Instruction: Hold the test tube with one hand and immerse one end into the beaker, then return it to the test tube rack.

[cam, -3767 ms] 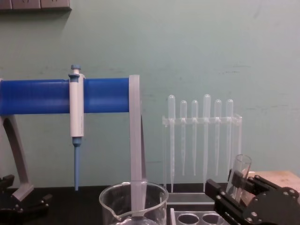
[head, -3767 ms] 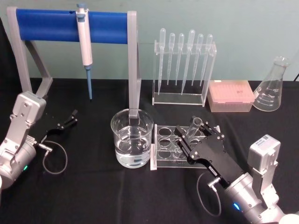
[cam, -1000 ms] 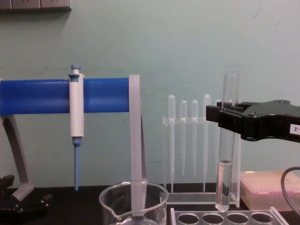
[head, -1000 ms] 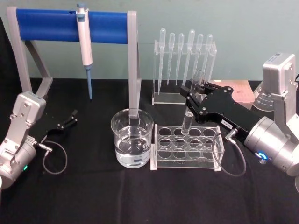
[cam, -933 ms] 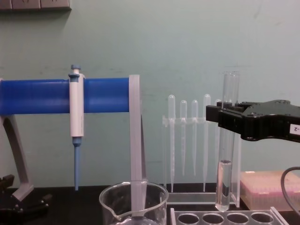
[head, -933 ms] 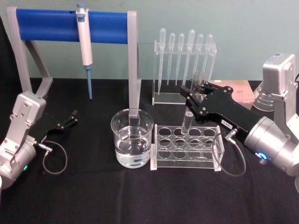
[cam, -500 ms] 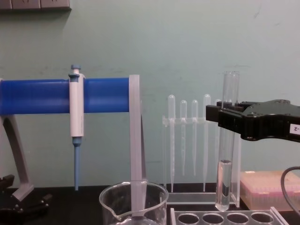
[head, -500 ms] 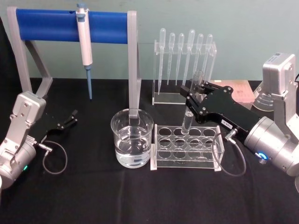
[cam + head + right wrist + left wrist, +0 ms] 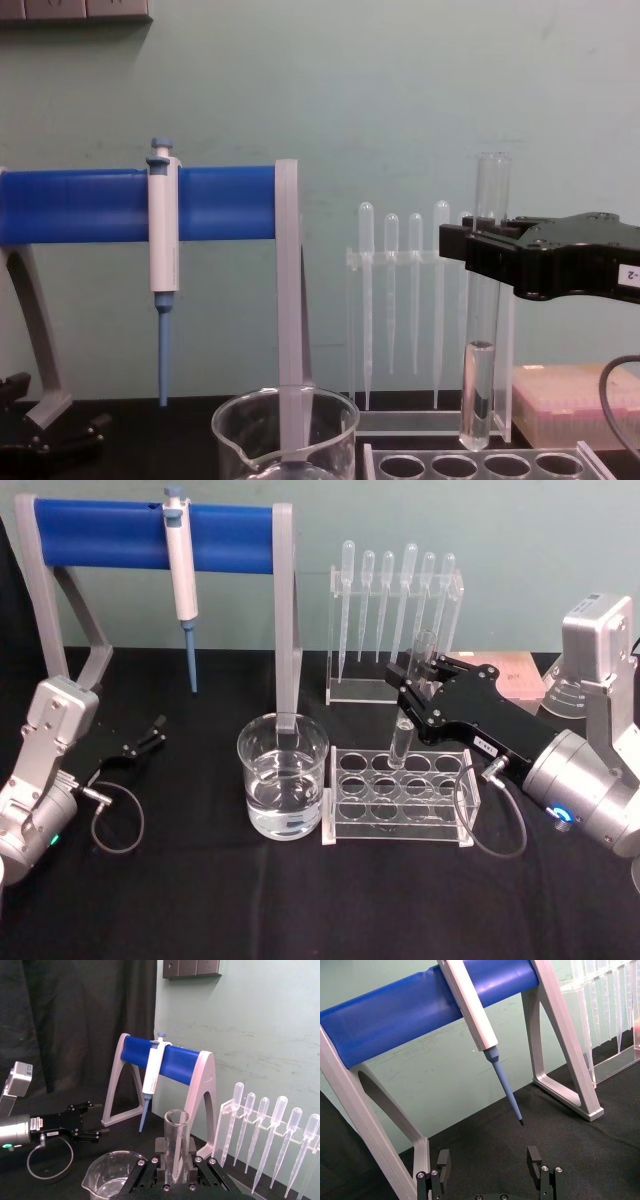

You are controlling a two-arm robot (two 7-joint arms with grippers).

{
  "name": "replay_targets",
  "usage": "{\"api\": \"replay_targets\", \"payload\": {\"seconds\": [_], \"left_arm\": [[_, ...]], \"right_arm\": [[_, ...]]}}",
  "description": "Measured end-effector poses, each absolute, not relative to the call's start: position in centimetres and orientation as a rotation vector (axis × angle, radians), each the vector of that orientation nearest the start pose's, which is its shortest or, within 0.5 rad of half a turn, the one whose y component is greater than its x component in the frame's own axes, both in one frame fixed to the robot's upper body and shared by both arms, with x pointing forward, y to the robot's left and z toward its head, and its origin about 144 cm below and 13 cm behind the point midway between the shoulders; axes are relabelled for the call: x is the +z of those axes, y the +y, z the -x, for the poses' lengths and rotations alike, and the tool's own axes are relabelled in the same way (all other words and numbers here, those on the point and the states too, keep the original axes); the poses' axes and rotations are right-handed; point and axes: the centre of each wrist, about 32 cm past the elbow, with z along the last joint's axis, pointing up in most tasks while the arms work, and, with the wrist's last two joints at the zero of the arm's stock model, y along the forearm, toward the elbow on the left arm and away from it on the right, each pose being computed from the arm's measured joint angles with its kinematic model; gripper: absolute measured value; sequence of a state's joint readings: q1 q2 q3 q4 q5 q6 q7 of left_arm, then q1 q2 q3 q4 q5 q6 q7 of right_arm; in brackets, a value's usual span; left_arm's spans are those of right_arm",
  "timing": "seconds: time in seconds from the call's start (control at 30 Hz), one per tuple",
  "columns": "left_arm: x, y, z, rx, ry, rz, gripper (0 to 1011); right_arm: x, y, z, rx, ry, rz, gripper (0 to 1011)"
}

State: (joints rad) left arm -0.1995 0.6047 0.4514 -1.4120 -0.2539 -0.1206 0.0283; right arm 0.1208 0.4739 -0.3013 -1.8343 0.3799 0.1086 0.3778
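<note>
Chest view: test tube (image 9: 478, 390) mid-sect. hidden by right pincer (image 9: 480, 255); pincer body cut off at frame edge. Beaker (image 9: 232, 432) and rack (image 9: 428, 468), both below pincer level, cut off at frame edge, bases out of frame. Right wrist view: tube sect. below pincer hidden by pincer body. Liquid in tube: seen in chest view.

Head hi/chest lo cams, common beaker (image 9: 283, 778)

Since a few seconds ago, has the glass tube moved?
Yes: the right gripper has lifted the test tube up out of the rack, upright above it.
</note>
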Motion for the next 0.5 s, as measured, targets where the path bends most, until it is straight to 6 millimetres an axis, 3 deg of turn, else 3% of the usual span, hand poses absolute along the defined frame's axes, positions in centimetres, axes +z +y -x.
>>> {"api": "replay_targets", "payload": {"seconds": [0.5], "left_arm": [[113.98,30.96,-48.86,1.248,-0.285,-0.304,1000]], "right_arm": [[124.34,-24.13,-46.3,-0.818,-0.162,0.009,225]]}}
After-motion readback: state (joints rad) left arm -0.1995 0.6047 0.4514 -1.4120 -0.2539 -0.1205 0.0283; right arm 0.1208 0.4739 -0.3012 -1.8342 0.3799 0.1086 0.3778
